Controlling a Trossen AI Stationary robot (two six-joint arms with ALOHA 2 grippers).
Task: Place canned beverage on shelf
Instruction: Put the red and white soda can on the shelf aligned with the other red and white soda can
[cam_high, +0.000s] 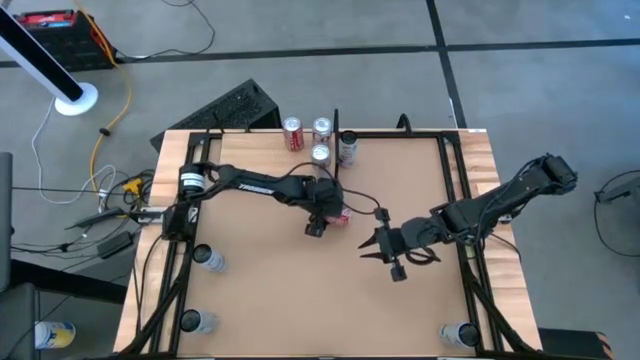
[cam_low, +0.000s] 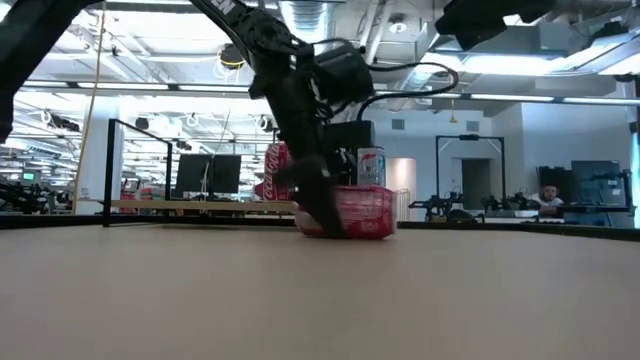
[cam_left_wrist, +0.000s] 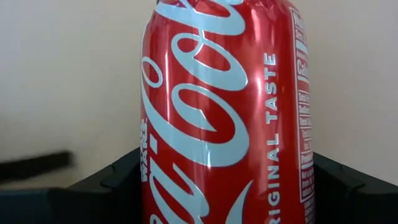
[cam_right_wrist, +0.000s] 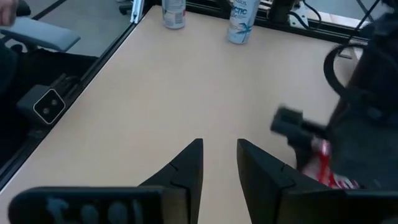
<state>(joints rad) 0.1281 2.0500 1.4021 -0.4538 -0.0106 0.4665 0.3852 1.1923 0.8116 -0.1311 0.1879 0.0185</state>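
The left gripper (cam_high: 322, 217) is seen mid-table with its fingers spread either side of a red can (cam_high: 338, 217) lying on its side on the table (cam_high: 420, 300), now pinched. The can's long axis is judged to run across the gripper's line of sight. The right gripper (cam_high: 372, 245), narrowly parted and empty, is held just beside, with the shelf (cam_high: 485, 170) well apart along the far edge.

even overhead lighting; ceiling lights (cam_low: 560, 62) flare in low view; glare streaks on can (cam_left_wrist: 230, 118); left gripper (cam_right_wrist: 298, 127) blurred.

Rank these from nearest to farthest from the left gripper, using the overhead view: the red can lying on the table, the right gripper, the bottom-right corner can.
1. Red can, at the left gripper.
2. Right gripper, mid-table.
3. Corner can, bottom right.
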